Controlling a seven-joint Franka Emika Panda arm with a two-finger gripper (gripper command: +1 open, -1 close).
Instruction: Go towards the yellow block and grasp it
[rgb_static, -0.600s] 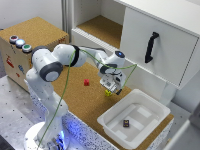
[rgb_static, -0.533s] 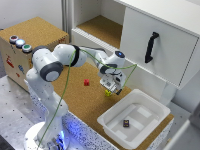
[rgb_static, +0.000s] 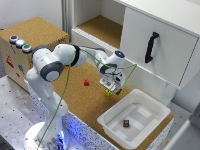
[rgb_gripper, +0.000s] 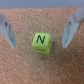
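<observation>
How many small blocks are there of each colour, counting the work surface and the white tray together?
Yellow block: 1, on the cork surface between the open gripper fingers
Red block: 1, on the cork surface
Dark brown block: 1, inside the white tray
Total: 3 blocks

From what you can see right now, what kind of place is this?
Probably a robotics lab test bench made to look like a kitchen: a cork counter with a white sink basin, a white cabinet with a black handle, and a box of coloured buttons.
</observation>
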